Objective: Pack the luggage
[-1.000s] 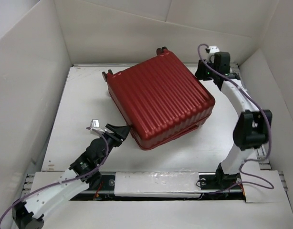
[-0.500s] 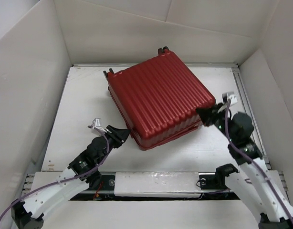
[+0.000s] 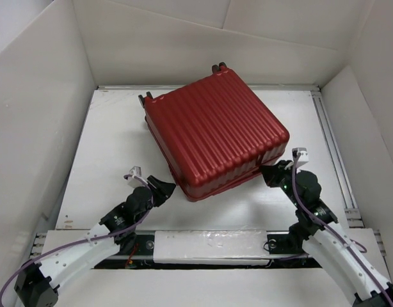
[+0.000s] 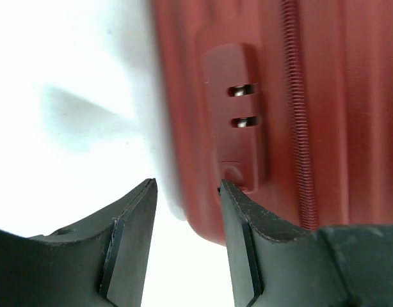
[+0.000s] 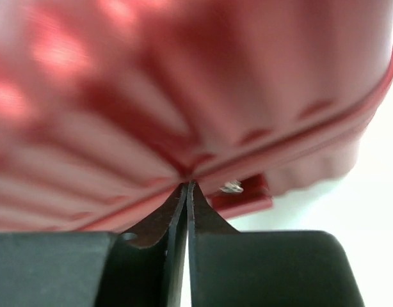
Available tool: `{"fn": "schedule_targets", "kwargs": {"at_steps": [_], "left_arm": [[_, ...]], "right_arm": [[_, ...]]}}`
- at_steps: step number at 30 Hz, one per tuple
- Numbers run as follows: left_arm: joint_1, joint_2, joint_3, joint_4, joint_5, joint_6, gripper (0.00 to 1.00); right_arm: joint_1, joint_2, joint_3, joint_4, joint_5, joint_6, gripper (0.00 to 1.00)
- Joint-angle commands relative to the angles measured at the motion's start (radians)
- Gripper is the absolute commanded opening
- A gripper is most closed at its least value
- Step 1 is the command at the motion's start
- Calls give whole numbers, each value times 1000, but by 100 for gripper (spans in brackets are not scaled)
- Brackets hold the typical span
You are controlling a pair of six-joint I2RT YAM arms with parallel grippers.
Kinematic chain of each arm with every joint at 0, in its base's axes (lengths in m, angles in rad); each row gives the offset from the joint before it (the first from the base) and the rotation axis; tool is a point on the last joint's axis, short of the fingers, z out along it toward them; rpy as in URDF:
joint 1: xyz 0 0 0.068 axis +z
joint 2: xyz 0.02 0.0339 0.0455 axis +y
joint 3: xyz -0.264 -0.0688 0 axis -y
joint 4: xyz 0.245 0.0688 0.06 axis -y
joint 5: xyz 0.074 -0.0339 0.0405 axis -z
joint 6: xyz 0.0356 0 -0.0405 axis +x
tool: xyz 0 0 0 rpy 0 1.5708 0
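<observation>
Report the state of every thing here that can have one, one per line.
luggage, closed, lying flat.
left gripper, open, at the luggage's near corner by the lock panel, gripping nothing.
right gripper, shut, tips against the luggage's side, nothing visible between the fingers.

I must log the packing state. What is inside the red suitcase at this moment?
The suitcase lies shut on the table, so its inside is fully hidden. Only the ribbed red shell and the zipper along its seam show.
</observation>
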Motion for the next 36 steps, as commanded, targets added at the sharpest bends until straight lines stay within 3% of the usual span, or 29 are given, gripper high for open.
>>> {"fn": "schedule_targets", "kwargs": {"at_steps": [1,9,12,13,18,22,26,36], "left_arm": [[7,22,7,101,5,-13,40],[7,94,7,189,-31,6,40],[33,173,7,262,0,16,40],[62,194,7,285,67,30,39],[329,176,-70,437,328,67,32],[329,59,-59,362,341,104,31],[329,-18,-50,321,365,125,38],[329,175,-36,465,477,155,38]], "right_arm": [[0,53,-21,144,43,18,13],[-9,-36,-130,214,32,38,35],[-20,-24,-139,215,32,38,35],[-29,-15,-139,215,22,38,35],[-39,40,-139,242,2,29,35],[-48,65,-130,242,26,38,39],[-48,74,-162,242,78,106,42],[-48,28,-181,302,75,97,43]]}}
